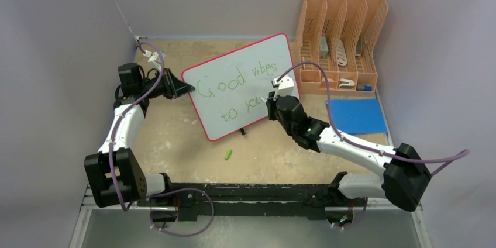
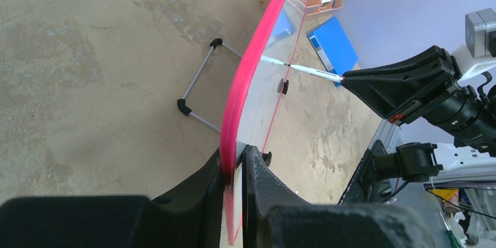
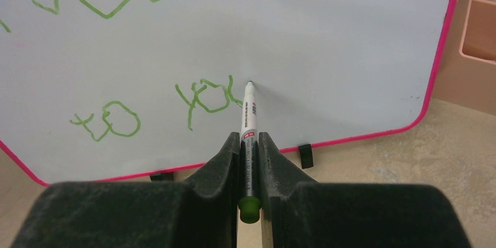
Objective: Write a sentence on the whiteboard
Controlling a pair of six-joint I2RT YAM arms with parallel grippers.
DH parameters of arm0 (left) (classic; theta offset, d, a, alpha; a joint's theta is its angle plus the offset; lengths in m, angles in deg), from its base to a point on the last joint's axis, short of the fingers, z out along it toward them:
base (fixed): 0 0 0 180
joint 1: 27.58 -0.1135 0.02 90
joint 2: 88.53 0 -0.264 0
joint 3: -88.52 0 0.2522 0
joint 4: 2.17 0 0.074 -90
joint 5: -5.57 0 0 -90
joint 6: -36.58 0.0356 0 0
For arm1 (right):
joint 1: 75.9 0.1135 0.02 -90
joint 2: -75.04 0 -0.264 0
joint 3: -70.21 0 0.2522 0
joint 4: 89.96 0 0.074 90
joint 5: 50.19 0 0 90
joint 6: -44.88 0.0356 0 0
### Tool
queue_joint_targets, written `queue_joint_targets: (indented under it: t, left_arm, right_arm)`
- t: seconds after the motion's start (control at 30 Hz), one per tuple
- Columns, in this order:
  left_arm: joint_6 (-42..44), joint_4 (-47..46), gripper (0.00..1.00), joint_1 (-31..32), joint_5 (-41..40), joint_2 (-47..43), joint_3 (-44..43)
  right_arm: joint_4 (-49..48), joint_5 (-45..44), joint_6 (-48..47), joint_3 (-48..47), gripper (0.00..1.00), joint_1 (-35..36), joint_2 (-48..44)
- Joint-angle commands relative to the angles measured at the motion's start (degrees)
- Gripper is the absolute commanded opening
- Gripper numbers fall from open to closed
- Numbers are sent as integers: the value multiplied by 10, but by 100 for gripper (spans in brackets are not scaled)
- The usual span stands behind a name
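The whiteboard (image 1: 240, 87) stands tilted on the table, pale with a red rim (image 2: 251, 66). The sentence (image 1: 234, 84) is in green, "Good vibes" over "to you" (image 3: 199, 99). My left gripper (image 1: 186, 89) is shut on the board's left edge, one finger on each face (image 2: 235, 154). My right gripper (image 1: 272, 100) is shut on a white marker (image 3: 248, 113) with a green end. In the right wrist view the marker sits upright between the jaws (image 3: 250, 138), and its tip rests on the board just right of the last letter of "you".
A green marker cap (image 1: 228, 154) lies on the table in front of the board. An orange file rack (image 1: 341, 37) stands at the back right, with a flat blue rectangle (image 1: 355, 115) in front of it. The board's wire stand (image 2: 199, 84) sticks out behind it.
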Motion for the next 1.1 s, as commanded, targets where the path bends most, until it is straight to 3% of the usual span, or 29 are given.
queue_joint_targets:
  t: [0.0, 1.07]
  left_arm:
    - [9, 3, 0, 1, -36, -2, -6]
    - [8, 1, 0, 1, -36, -2, -5]
  right_arm:
    - [-28, -5, -10, -25, 0, -2, -4]
    - [-9, 1, 7, -6, 0, -3, 1]
